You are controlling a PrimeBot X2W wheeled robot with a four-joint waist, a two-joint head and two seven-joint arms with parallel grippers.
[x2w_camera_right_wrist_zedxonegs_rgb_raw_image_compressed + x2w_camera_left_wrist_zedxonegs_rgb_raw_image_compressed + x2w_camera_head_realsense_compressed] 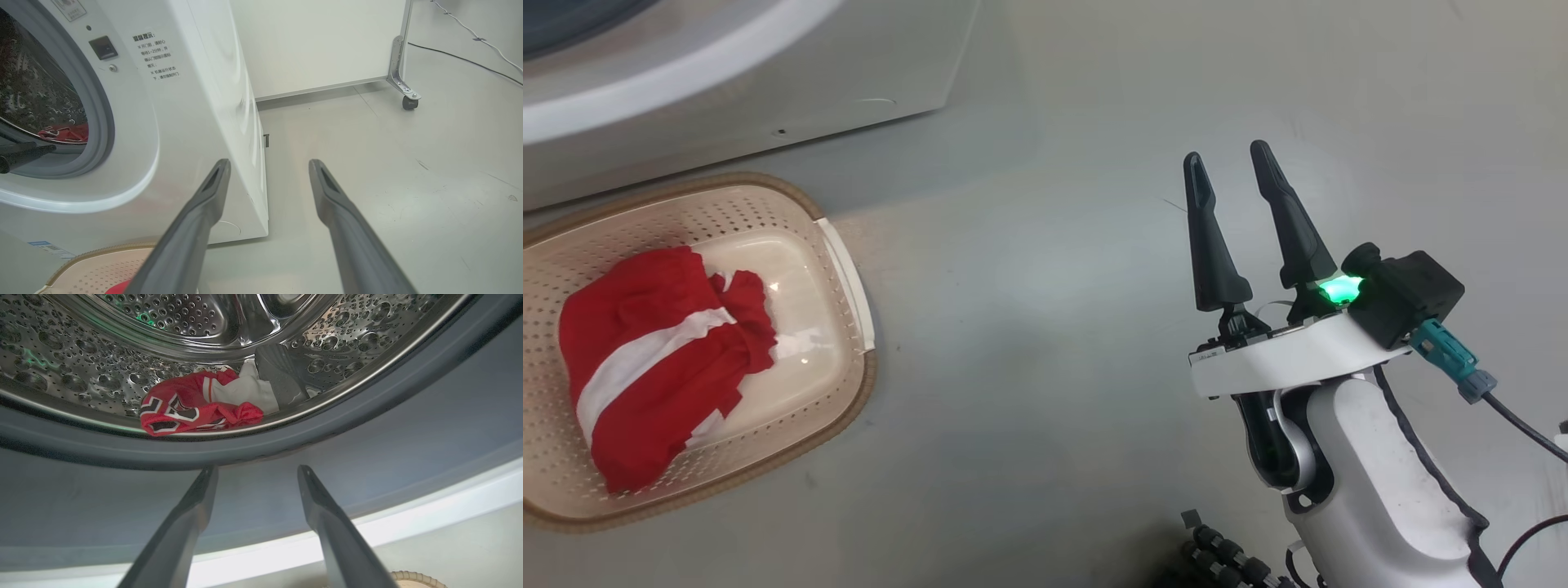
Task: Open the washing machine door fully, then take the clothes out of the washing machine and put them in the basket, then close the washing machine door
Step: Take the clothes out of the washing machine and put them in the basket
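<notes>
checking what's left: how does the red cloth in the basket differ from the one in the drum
The basket cloth lies in the cream basket; the drum cloth sits low in the steel drum. The basket cloth shows a plain white band; the drum cloth shows dark lettering. Both are red, bunched.

Drum mouth (pixel 122 379) apparently unblocked — gasket rim (pixel 367 428) below

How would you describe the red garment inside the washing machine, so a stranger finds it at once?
Find the large white front-loading washing machine and look into its perforated steel drum. At its bottom, near the front lip, lies a bunched red jersey beside white cloth. Unlike the white-striped red garment in the cream plastic basket, it bears dark, white-edged lettering.
</notes>
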